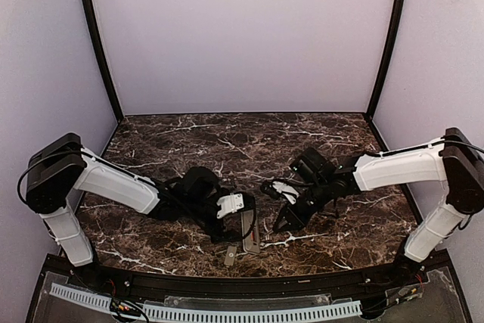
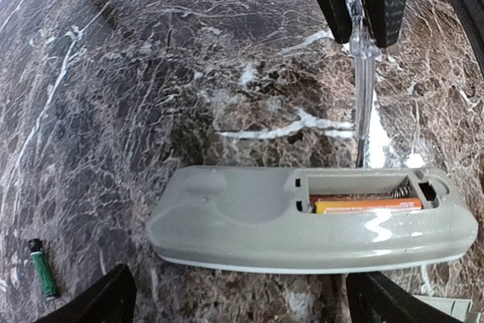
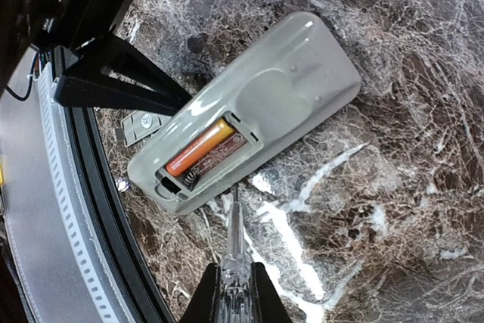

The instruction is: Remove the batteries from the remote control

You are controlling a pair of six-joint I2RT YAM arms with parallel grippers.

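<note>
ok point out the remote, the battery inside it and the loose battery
remote control (image 2: 249,225): left wrist view, grey back.
battery inside (image 2: 367,205): left wrist view, orange side.
loose battery (image 2: 43,268): left wrist view, green body.

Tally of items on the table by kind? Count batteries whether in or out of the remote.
Batteries: 2, one orange in the open bay, one dark green lying loose
Remote control: 1
Grey cover piece: 1
Clear tool: 1
Total: 5

No readable text, labels or numbers.
The orange-red cylindrical battery (image 3: 198,147) inside the slim grey plastic remote (image 3: 295,73) carries no marking sharp enough to read.
</note>
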